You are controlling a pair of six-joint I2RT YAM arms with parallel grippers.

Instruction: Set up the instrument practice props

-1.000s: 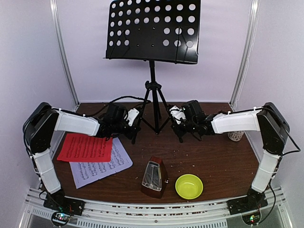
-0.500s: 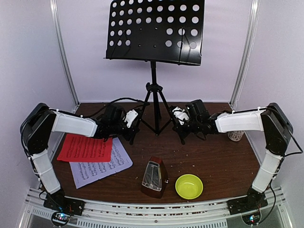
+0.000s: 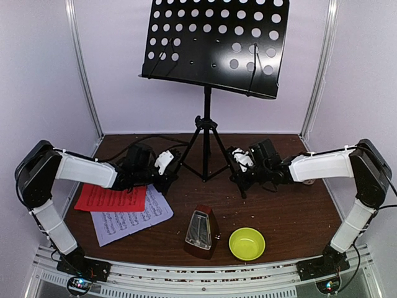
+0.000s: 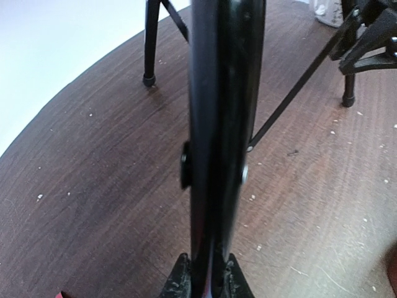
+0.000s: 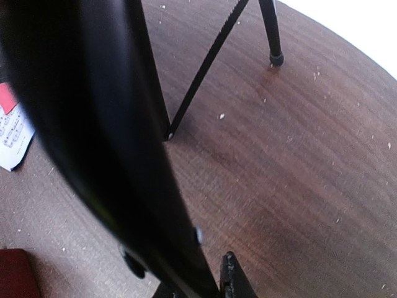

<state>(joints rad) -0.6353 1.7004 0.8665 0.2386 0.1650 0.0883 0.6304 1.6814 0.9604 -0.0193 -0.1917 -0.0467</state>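
Stand-placing step. Left claw (image 3: 169, 179) and right claw (image 3: 239, 180) each clamp a leg of the music stand (image 3: 214, 43); next, level it, then release.

No words, brands or numbers can be read anywhere. The red music sheet (image 3: 111, 198) and the white music sheet (image 3: 131, 221) carry printed staves. These are too small to make out.

Bowl (image 3: 247, 243): yellow-green, round, upright, near the front edge of the worktop (image 3: 291, 211); worktop: dark brown wood grain, carrying the bowl; pale specks (image 5: 221, 115): scattered over the wood behind the bowl; mug (image 4: 325, 9): whitish, cut off by the frame edge, well behind the bowl; slotted metal rail (image 3: 205, 273): just in front of the bowl; white walls (image 3: 118, 93): far behind the bowl.
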